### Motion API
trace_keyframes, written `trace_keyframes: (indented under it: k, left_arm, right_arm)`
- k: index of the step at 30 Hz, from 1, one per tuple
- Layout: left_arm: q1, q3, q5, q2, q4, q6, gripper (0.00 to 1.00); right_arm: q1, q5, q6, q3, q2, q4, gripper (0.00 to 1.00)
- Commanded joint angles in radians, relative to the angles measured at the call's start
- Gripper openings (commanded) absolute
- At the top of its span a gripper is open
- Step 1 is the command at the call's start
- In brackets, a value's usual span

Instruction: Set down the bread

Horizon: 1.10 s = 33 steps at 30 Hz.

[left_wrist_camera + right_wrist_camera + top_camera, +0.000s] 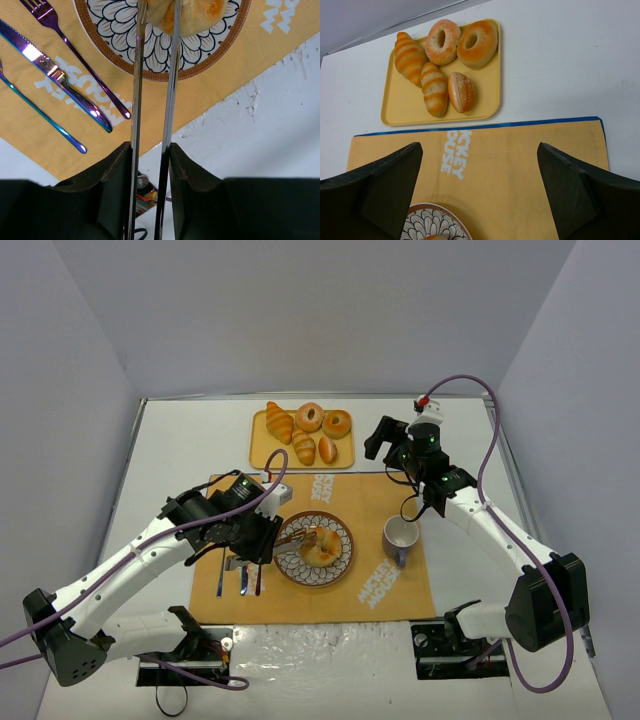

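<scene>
The bread (322, 550) is a golden-brown bun over the flower-patterned plate (318, 582), and it shows at the top edge of the left wrist view (200, 15). My left gripper (262, 530) (150, 150) is shut on a pair of metal tongs (136, 90). The tongs' two arms reach out to the bread; their tips are cut off by the frame. I cannot tell whether the bread rests on the plate or hangs just above it. My right gripper (392, 445) (480, 155) hovers open and empty over the far part of the orange placemat (520, 150).
A yellow tray (262, 455) (485, 95) at the back holds a croissant, two ring donuts and two small rolls. A purple mug (400, 538) stands right of the plate. A fork (75, 55), a knife (55, 75) and a spoon lie left of the plate.
</scene>
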Motion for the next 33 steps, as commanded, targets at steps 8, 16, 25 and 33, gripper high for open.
trace_keyframes:
  k: [8, 16, 25, 33]
  left_arm:
    - [-0.014, 0.016, -0.001, -0.009, 0.033, -0.011, 0.39]
    - [-0.017, 0.025, -0.003, 0.000, 0.028, -0.005, 0.43]
    - [-0.017, 0.061, -0.032, -0.003, 0.007, -0.004, 0.44]
    - [-0.017, 0.096, -0.068, -0.016, -0.023, 0.000, 0.44]
  right_arm:
    - [-0.004, 0.028, 0.001, 0.023, -0.043, 0.045, 0.95]
    - [-0.004, 0.030, 0.001, 0.023, -0.043, 0.043, 0.95]
    - [-0.004, 0.030, -0.005, 0.029, -0.043, 0.040, 0.95]
    - [-0.006, 0.033, -0.006, 0.024, -0.049, 0.040, 0.95]
